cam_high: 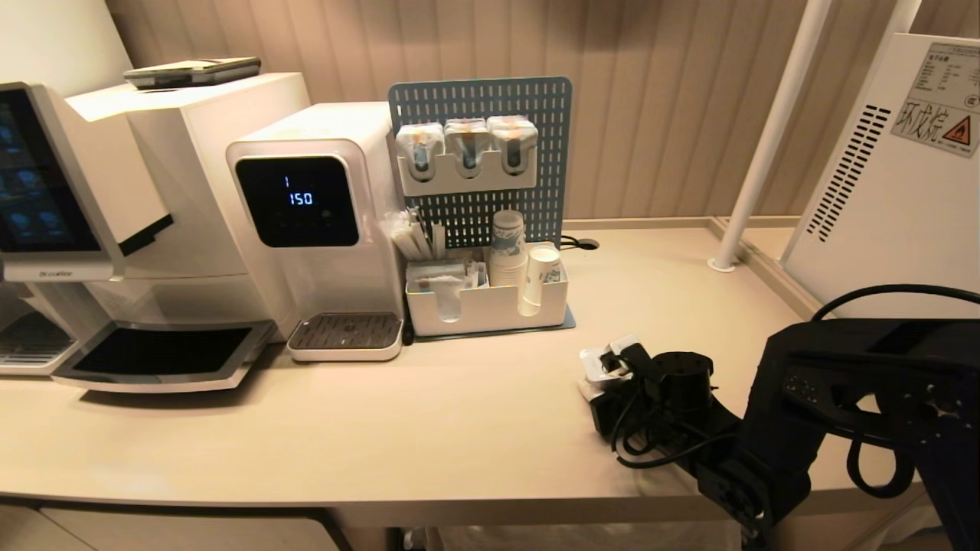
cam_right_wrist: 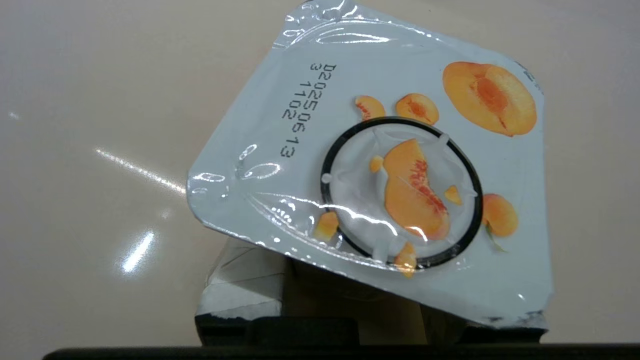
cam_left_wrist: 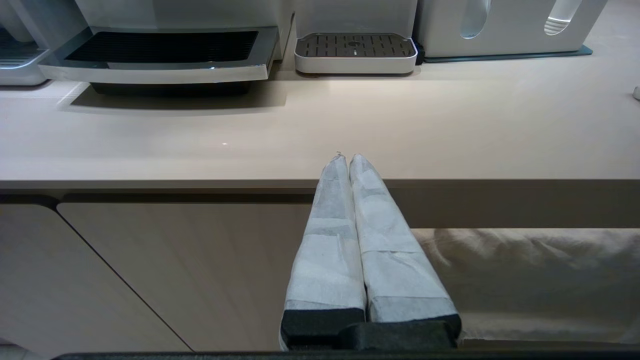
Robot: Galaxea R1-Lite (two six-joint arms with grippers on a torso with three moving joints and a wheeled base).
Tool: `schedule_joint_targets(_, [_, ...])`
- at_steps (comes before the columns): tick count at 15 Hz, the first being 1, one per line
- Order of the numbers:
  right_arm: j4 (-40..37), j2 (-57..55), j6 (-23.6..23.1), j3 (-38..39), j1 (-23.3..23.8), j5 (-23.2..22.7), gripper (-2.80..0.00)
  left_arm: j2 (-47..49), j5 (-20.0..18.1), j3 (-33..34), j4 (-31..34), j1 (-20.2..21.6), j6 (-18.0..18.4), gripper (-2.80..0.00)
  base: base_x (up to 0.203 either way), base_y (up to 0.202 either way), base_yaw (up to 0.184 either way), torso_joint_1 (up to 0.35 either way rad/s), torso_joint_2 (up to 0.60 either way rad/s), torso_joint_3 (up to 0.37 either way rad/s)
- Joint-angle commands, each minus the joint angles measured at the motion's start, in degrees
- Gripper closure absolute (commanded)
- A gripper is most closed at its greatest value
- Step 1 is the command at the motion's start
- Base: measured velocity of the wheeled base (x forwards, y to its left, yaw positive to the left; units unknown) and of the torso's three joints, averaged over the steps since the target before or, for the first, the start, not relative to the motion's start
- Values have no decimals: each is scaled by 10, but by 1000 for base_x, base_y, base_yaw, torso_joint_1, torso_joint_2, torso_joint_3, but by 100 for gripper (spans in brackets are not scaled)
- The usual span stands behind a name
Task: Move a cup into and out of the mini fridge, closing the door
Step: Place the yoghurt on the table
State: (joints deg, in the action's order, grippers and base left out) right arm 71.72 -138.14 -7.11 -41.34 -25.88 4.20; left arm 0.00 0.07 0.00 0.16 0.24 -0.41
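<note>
Black and bulky, the right arm is filling the counter's (cam_high: 429, 428) front right corner, reaching in from that side. Its right claw (cam_high: 605, 375) is gripping the cup (cam_right_wrist: 390, 175) just above the counter surface, with the peach-printed foil lid tilting toward the wrist camera and a taped finger (cam_right_wrist: 245, 285) showing under the lid's edge. Part of the mini fridge (cam_high: 896, 199) is standing at the counter's right edge, showing only its vented white side and warning sticker; its door is out of sight. A coffee machine (cam_high: 115, 222) and a water dispenser (cam_high: 321, 222) are lining the back left. Next to them, a blue pegboard organizer (cam_high: 481, 153) is carrying a white rack holding three sachet-like packs (cam_high: 467, 145), while its white bin (cam_high: 490, 306) below is holding stacked paper cups (cam_high: 507, 245), one standing apart (cam_high: 538, 279), and small packets. The left claw (cam_left_wrist: 348, 160) is hanging clenched and empty before the counter's front edge.
</note>
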Motion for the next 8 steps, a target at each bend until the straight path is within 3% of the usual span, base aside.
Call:
schedule_joint_targets(1, [-7,-13,2,2,0,1,0,0,0,1,0,0,0,0,0,0,0,0,0,0])
schedule_joint_targets(3, [-5,-13,8,-2,0,21,0,0,0,1,0,0,0,0,0,0,0,0,0,0])
schedule_joint_targets(8, [-5,8,11,21,1,17,0,0,0,1,0,0,0,0,0,0,0,0,0,0])
